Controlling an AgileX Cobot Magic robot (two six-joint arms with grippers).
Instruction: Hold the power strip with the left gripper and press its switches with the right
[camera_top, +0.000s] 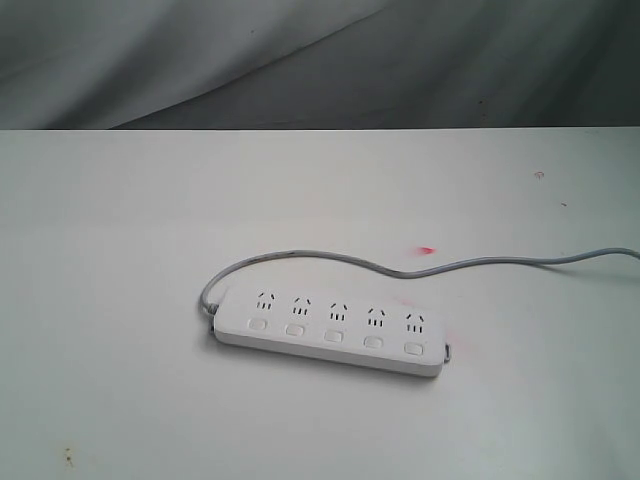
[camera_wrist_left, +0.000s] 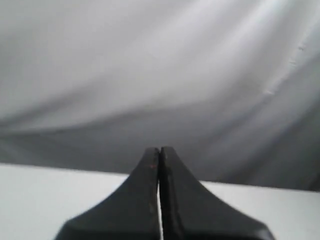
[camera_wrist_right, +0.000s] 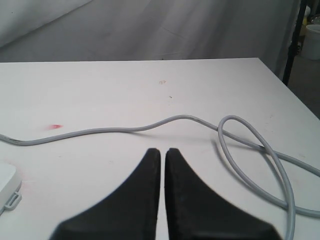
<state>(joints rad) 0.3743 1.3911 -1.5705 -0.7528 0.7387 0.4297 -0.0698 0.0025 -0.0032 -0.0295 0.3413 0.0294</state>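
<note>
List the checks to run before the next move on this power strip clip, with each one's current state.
1. Power strip flat on table, switches facing up: ok.
2. Grey cord clear of the switches: ok.
3. Left claw holding the strip: not ok; shut on nothing, strip absent from its view.
4. Right claw shut for pressing: ok.
5. Right claw above a switch: not ok; only the strip's end shows in its view.
6. Switches on or off: cannot tell.
</note>
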